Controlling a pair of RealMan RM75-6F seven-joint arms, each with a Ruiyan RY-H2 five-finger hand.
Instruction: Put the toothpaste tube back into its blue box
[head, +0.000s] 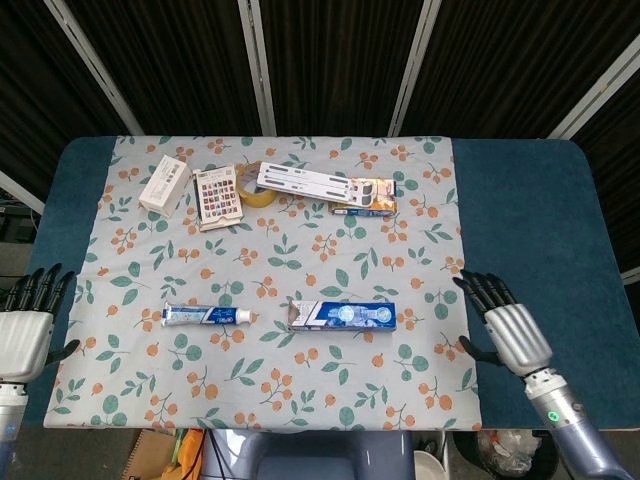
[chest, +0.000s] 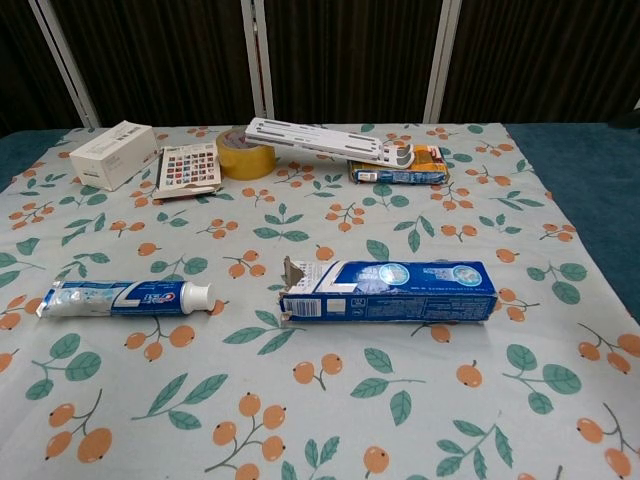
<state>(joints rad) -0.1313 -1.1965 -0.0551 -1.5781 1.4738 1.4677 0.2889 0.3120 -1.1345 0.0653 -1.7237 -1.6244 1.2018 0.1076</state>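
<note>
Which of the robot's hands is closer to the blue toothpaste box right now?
The right hand. It hangs open just off the blue box's closed end, over the cloth's edge. The left hand sits at the left table edge, to the left of the toothpaste tube.

Bright even light, faint shadows, sharp.

toothpaste tube (chest: 125, 297) | red/blue logo, unreadable | blue box (chest: 388, 291) | print illegible

The head view looks steeply down from high above the near edge, taking in the whole desk (head: 520, 200). The chest view sits lower and nearer, facing across the cloth (chest: 330, 420). Both share the cloth's middle.
</note>
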